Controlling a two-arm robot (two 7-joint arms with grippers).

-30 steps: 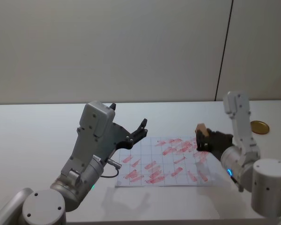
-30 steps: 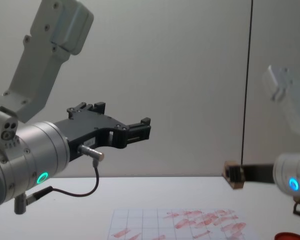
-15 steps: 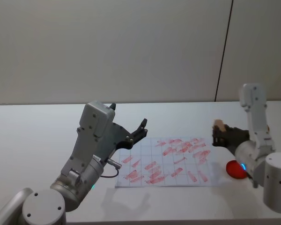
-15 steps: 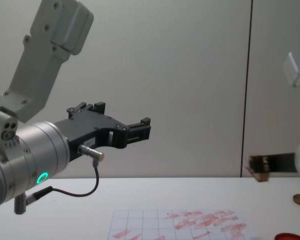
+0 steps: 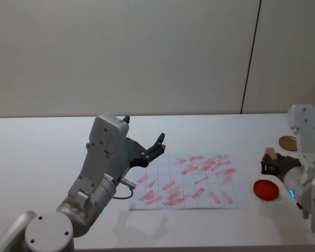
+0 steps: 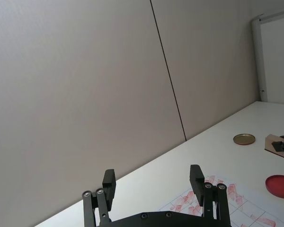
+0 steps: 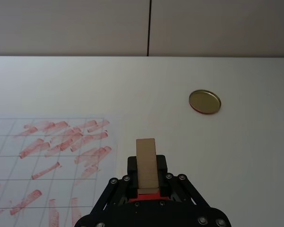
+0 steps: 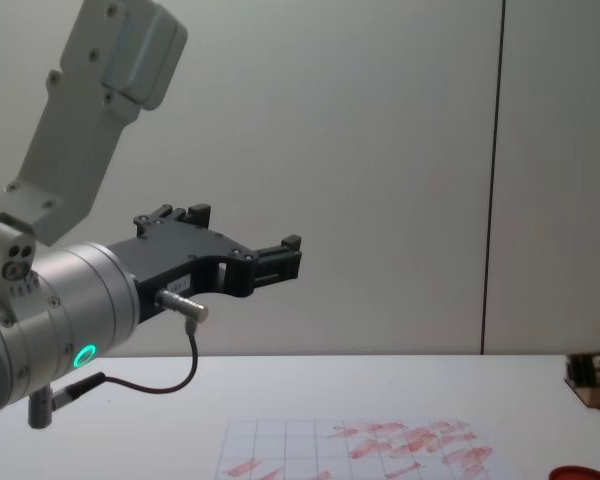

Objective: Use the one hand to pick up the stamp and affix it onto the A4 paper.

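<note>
The right gripper hangs at the right edge of the head view, jaws clenched on the stamp, a tan wooden block held off the A4 paper and just above the red ink pad. The stamp's red face shows between the jaws in the right wrist view. The left gripper is parked at centre left of the head view, raised over the paper's near corner, jaws released and holding nothing.

The likely risk: the paper already carries many smeared red marks, so a tilted or sliding press would smear another. A loose sheet could also lift with the stamp. The gold disc lies well apart at upper right of the wrist view. White counter lies open between pad and paper; the sheet's upper left cells look barest.
</note>
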